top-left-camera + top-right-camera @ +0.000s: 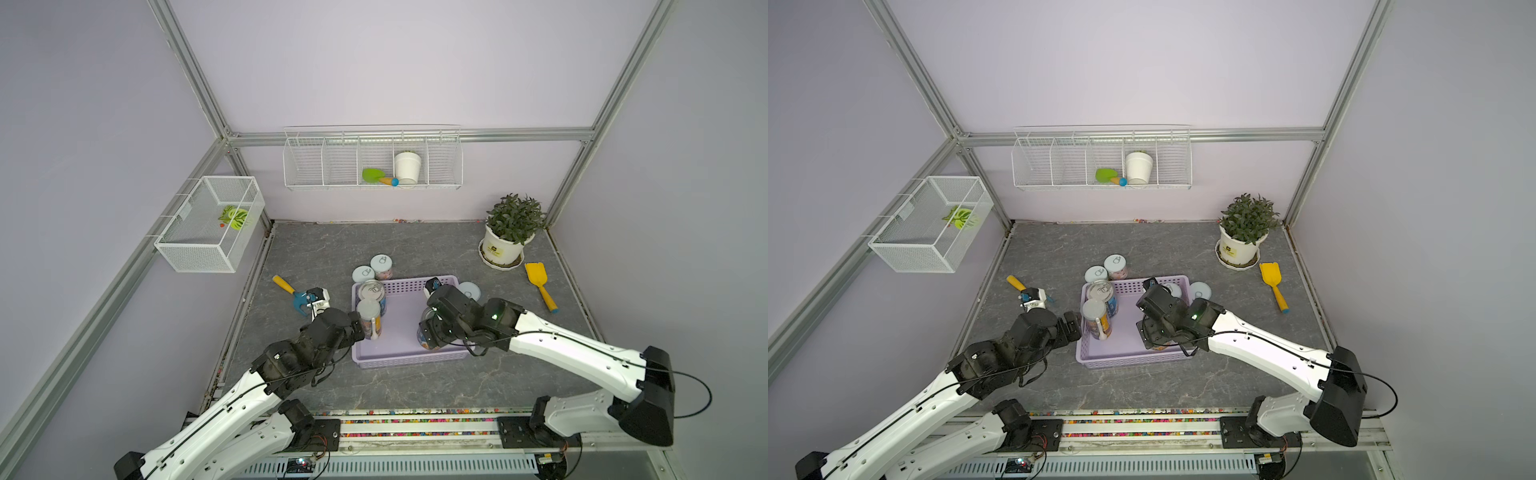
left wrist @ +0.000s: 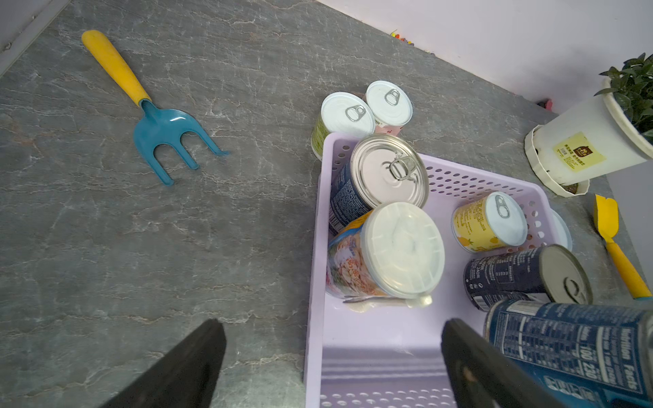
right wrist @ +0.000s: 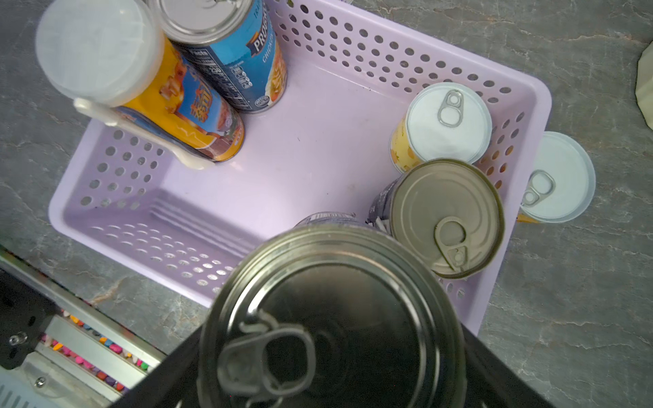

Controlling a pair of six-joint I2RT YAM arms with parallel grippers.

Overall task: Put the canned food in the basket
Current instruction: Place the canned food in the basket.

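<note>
- Right gripper (image 3: 334, 337): jaws closed on the sides of a blue-labelled can (image 2: 572, 346) with its silver pull-tab top up. The can is inside the lilac basket (image 3: 300, 169), by its front right corner. Cannot tell whether its base meets the basket floor.
- Left gripper (image 2: 332, 328): jaws spread wide, nothing between them. One jaw is over the tabletop (image 1: 415, 386) and the other over the basket floor, with the basket's left wall between them.
- Just ahead of the left jaws: colourful can with translucent plastic cap (image 2: 403, 247), upright by the basket's left wall.
- Just behind it, in the basket's far left corner: tall blue can with silver top (image 2: 388, 169), upright.
- Basket's right side: dark can with dull metal top (image 3: 445, 215), just beside the held can.
- Next to the dark can, towards the far right corner: short yellow can with pale lid (image 3: 448, 120).
- Outside the basket, on the tabletop by the left end of its far wall: green-labelled short can (image 2: 348, 113) and pink-labelled short can (image 2: 388, 102), side by side.
- Third short can (image 3: 558, 176): stands just outside the basket's right wall.
- Basket sits about mid-tabletop.
- Elsewhere: blue hand fork with yellow handle (image 2: 162, 141) towards the left edge.
- Potted plant (image 1: 511, 237) in the far right corner, with a yellow shovel (image 1: 540, 286) near it by the right edge.
</note>
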